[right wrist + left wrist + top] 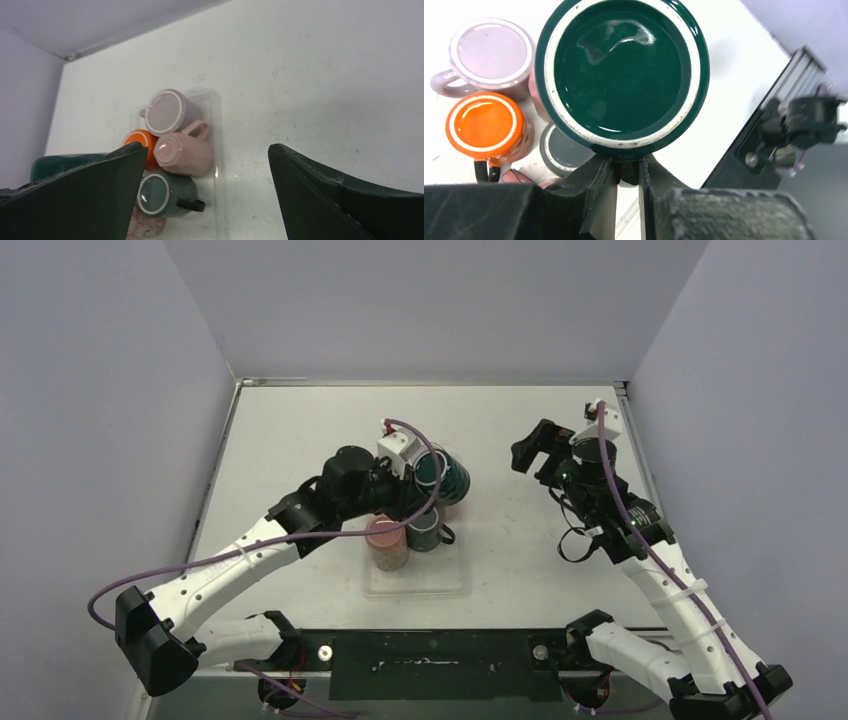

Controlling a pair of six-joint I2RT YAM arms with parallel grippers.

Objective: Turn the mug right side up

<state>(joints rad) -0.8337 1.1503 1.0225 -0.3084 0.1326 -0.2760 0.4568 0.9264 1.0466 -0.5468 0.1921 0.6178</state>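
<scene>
The left arm [260, 540] stretches from the near-left corner toward the middle of the white table [300, 430], wrist bent. The left gripper [628, 172] is clamped tight on a dark part at the edge of the green mug [624, 75], though which part cannot be made out. The mug is held tipped on its side, its white-ringed base facing the wrist camera, over the far end of a clear tray [440, 585] that sits midway along the near edge.

Crowded upside down in the tray below are a lilac mug [491, 52], an orange mug [484, 122], a pink mug [182, 150] and a grey mug [561, 150], with a speckled pink mug [385, 543] beside them.

The right arm [650, 550] is raised over the table's right side, well apart from the tray. The right gripper [206, 150] has its jaws spread wide and holds nothing.
</scene>
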